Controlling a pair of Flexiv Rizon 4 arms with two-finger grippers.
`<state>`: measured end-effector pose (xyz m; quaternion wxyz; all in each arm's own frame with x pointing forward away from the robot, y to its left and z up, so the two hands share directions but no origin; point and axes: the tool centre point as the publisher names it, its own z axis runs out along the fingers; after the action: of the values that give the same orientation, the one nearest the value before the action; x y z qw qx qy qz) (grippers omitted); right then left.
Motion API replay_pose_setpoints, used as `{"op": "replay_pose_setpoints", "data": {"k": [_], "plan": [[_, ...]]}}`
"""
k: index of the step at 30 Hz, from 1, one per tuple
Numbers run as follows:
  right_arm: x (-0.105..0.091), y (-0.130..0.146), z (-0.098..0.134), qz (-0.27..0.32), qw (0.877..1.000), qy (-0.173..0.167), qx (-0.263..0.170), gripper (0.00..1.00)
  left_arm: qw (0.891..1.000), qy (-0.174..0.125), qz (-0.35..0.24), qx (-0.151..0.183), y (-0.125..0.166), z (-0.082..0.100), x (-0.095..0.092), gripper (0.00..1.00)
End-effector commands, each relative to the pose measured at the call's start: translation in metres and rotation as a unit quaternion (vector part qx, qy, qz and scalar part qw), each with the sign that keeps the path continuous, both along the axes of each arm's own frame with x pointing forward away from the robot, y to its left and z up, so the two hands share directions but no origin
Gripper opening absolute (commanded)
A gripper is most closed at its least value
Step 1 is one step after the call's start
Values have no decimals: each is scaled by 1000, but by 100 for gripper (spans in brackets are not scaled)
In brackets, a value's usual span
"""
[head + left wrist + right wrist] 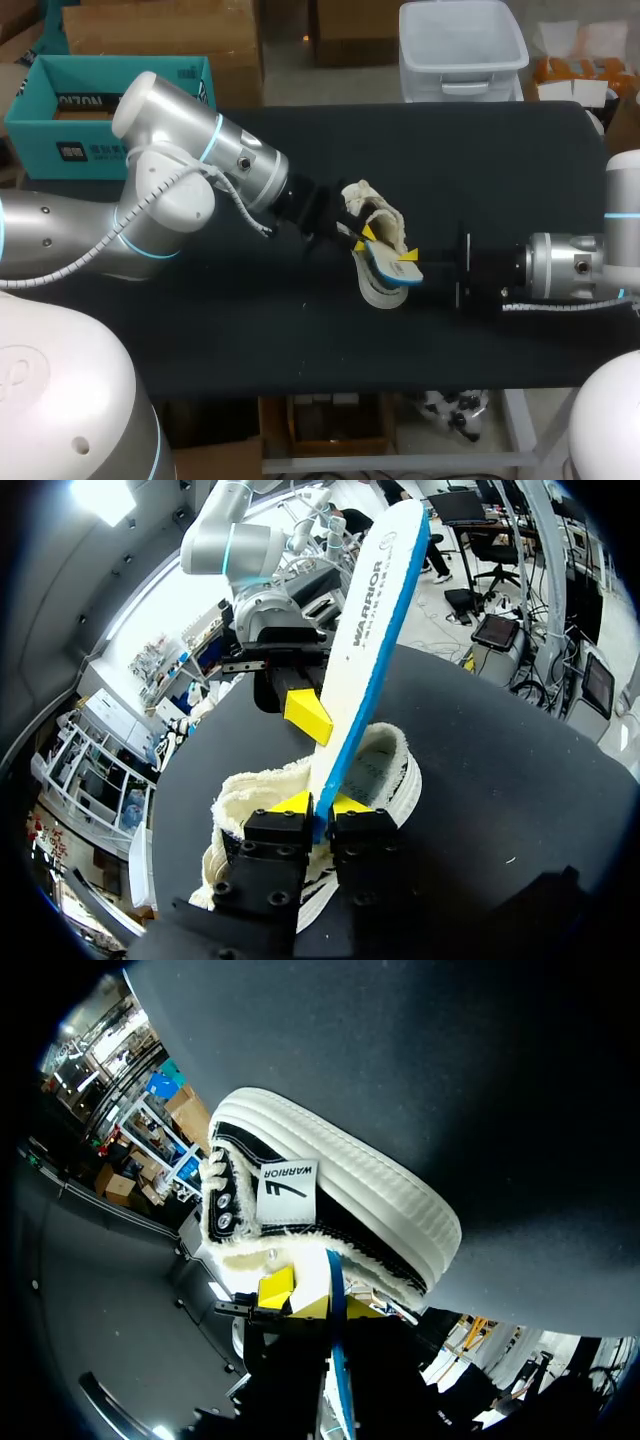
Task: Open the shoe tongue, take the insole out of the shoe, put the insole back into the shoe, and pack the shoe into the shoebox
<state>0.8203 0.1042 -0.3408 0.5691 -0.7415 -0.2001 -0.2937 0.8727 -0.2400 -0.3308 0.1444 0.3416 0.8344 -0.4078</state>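
A fleece-lined shoe (pixel 372 203) lies on its side mid-table, its white sole (pixel 390 1210) turned away from my right arm. A white insole with a blue edge (pixel 392 266) sticks out of its opening. My left gripper (pixel 362 236) comes in from the left; in its wrist view it (pixel 320 803) is shut on the insole's near end, and the insole (pixel 375 600) rises ahead over the shoe (pixel 385 770). My right gripper (pixel 408 257) holds the insole further along, one fingertip (pixel 307 716) pressed to its face. In the right wrist view the insole (pixel 334 1278) runs between that gripper's tips (pixel 335 1308).
The black tabletop (pixel 200 330) stretches bare to the left and front of the shoe. An open teal box (pixel 110 100) stands off the table's back left corner. Both arms meet at the middle, close together.
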Motion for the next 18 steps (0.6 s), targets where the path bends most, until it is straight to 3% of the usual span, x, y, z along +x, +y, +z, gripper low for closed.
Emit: {"op": "replay_pose_setpoints", "data": {"k": [1,2,5,6,8,18], "plan": [[2,0,-4,-1,1000,-3,4,0,1000,-5,-14,-8,5,7,-9,60],[2,0,-4,0,1000,-3,5,0,1000,-5,-18,-9,5,8,-11,50],[3,-1,-5,0,1000,-4,5,0,1000,-9,-19,-11,5,10,-17,40],[4,-1,-5,0,1000,-5,5,0,1000,-12,-19,-13,4,10,-19,29],[5,0,-5,1,1000,-5,5,0,1000,-12,-22,-15,2,10,-21,0],[18,1,-11,5,1000,-5,9,0,999,-20,-24,7,-7,-3,-13,0]]}}
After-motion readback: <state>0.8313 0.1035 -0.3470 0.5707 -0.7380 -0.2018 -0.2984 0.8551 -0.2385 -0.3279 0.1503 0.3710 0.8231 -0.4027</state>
